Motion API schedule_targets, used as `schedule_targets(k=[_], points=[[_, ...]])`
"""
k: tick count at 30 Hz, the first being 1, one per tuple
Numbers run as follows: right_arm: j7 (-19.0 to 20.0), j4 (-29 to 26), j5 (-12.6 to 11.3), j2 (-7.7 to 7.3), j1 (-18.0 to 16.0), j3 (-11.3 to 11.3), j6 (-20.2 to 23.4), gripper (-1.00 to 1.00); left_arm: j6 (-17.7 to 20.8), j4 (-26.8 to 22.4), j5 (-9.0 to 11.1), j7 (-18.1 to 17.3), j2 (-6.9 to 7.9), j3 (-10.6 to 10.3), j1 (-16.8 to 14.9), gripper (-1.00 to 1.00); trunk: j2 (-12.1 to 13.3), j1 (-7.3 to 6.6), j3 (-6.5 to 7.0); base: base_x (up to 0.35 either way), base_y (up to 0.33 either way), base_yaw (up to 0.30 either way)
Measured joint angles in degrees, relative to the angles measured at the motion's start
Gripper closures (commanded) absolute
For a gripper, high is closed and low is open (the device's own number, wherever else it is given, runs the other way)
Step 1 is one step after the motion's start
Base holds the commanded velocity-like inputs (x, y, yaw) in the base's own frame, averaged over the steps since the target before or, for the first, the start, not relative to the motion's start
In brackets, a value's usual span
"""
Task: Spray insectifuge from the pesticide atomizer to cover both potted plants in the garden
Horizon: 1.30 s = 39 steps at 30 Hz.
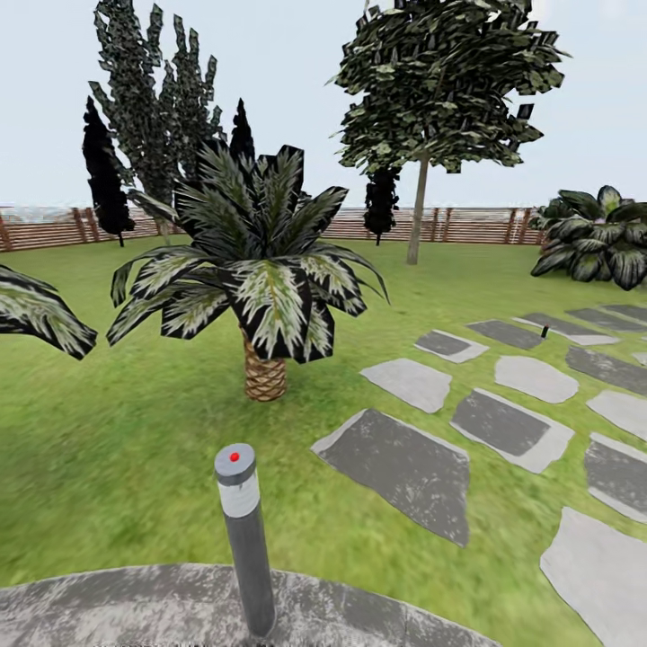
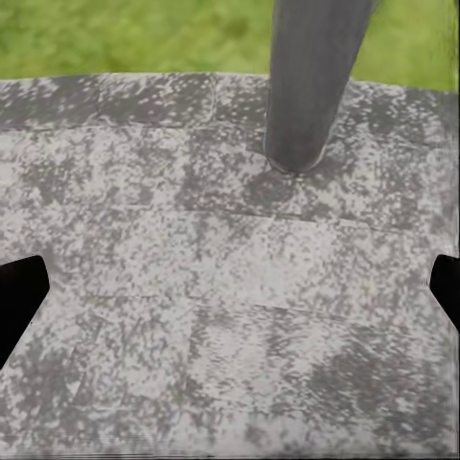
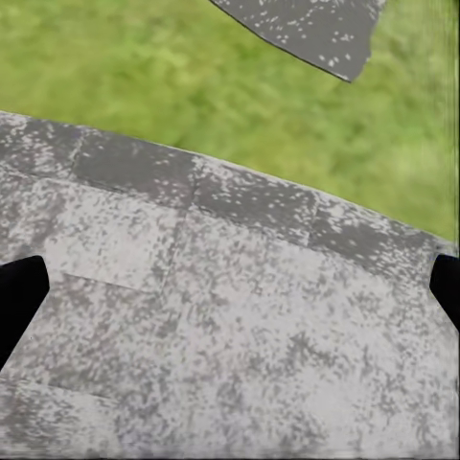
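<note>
A green lawn (image 1: 135,449) runs back to a brown slatted fence (image 1: 54,229), with grey stepping stones (image 1: 400,467) at the right of the frame and the rim of the paved patio (image 1: 108,602) along the bottom edge. A grey bollard light (image 1: 244,539) stands on that rim just ahead of me, a palm (image 1: 261,270) behind it. A small dark object (image 1: 545,331) among the far stones may be the pesticide atomizer; it is too small to tell. My left gripper (image 2: 230,287) and right gripper (image 3: 230,287) hang spread and empty over paving. Driving straight forward, I judge I could clip the bollard, or steer for the wrong speck.
</note>
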Motion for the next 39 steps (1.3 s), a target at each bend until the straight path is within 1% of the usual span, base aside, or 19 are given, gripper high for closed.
schedule_targets(k=[8, 12, 39], points=[[0.0, 0.01, 0.0, 0.08, -0.01, -0.02, 0.0, -1.0, -0.04, 0.0, -0.01, 0.0, -0.09, 0.0, -0.02, -1.0, 0.0, 0.0, -0.14, -0.323, 0.027, -0.268], [0.0, 0.01, 0.0, 0.09, -0.01, -0.01, 0.0, -1.0, -0.05, 0.0, -0.01, 0.0, -0.1, 0.0, -0.02, -1.0, 0.0, -0.02, -0.24, -0.194, 0.003, -0.268], [-0.06, 0.09, 0.0, 0.09, -0.02, -0.02, 0.0, -1.0, 0.0, -0.08, 0.07, 0.08, 0.08, 0.16, -0.02, -1.0, -0.01, -0.03, -1.08, -0.008, 0.0, -0.273]])
